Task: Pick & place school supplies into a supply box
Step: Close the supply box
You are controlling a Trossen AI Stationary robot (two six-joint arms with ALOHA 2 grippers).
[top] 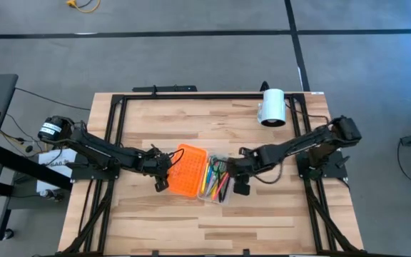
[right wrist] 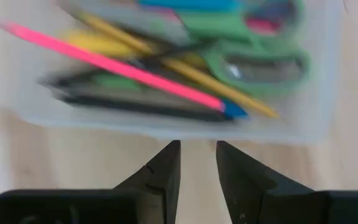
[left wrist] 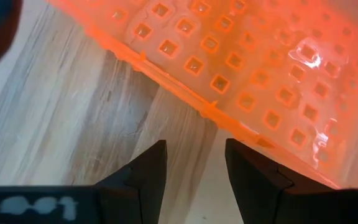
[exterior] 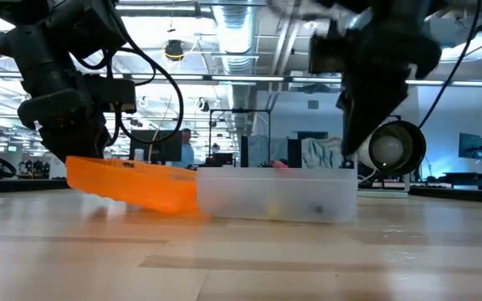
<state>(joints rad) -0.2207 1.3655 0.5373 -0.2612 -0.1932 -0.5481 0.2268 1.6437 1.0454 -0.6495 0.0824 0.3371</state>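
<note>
the box (top: 217,180) sits at mid-table (top: 262,221) with its orange lid (top: 186,171) swung open toward the left arm and tilted. you see pens (right wrist: 114,62), pencils (right wrist: 185,67) and green scissors (right wrist: 253,59) lying inside the box. the left gripper (left wrist: 194,165) hangs just beside the lid's edge, fingers parted and empty. the right gripper (right wrist: 197,162) hovers just beside the box's far side, fingers parted, grasping nothing. a white cylinder (top: 272,107) stands well apart.

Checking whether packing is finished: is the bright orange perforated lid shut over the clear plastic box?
No, the bright orange perforated lid lies folded open beside the clear plastic box, leaving the pens and scissors inside uncovered.
</note>
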